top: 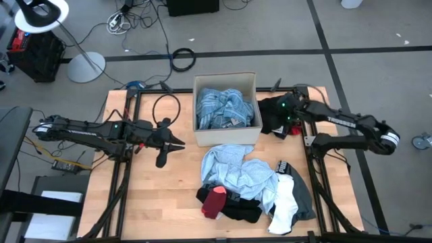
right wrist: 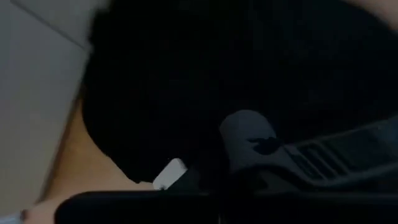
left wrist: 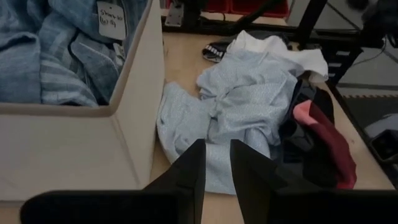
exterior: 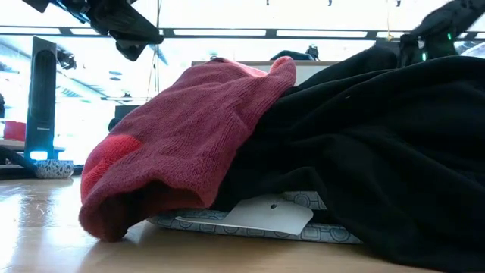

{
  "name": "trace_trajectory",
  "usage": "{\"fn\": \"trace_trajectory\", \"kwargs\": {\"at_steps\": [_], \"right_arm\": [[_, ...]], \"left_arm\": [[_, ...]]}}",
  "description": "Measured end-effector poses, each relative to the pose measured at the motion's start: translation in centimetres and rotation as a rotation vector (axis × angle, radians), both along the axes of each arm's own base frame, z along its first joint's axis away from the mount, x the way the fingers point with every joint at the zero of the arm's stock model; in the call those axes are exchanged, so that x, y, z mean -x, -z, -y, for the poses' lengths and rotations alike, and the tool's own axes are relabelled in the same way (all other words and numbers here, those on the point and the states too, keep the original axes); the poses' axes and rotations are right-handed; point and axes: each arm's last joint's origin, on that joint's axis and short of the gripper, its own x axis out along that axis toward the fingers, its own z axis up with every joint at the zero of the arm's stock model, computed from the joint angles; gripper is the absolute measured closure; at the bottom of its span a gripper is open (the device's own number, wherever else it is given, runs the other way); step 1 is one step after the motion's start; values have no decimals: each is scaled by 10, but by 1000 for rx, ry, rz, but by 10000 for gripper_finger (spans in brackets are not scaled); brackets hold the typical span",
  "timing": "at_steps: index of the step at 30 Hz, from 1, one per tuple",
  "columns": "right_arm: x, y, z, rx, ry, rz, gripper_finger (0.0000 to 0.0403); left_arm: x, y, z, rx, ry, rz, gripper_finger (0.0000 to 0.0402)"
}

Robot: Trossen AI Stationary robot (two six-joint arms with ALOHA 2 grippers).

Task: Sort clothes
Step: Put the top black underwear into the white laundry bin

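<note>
The right gripper (top: 275, 120) is pressed into a crumpled black garment (top: 271, 113) on the table (top: 135, 209) just right of the beige cardboard box (top: 225, 136), fingers closed on it. The left gripper (top: 177, 144) is held left of the box, fingers slightly apart, empty.

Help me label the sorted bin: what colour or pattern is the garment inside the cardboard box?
Blue-grey with stripes. The garment in the box shows best in the high view.
</note>
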Motion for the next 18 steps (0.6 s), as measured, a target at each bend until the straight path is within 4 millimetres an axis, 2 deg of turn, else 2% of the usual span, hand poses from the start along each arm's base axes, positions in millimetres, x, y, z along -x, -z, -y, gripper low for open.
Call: {"fn": "trace_trajectory", "kwargs": {"at_steps": [3, 8, 11, 13, 18], "right_arm": [[0, -43, -5, 57, -15, -31, 398], [8, -133, -26, 214, -41, -5, 400], [15, -185, -42, 328, -73, 88, 401], [17, -212, -50, 379, -94, 165, 401], [10, -266, -64, 464, -181, 307, 401]], "left_arm": [[0, -1, 0, -20, 9, 6, 321], [-1, 5, -1, -57, 3, 31, 321], [0, 24, -2, -62, -16, 63, 321], [2, 39, -3, -65, -45, 99, 321], [11, 74, -5, -47, -94, 153, 321]]}}
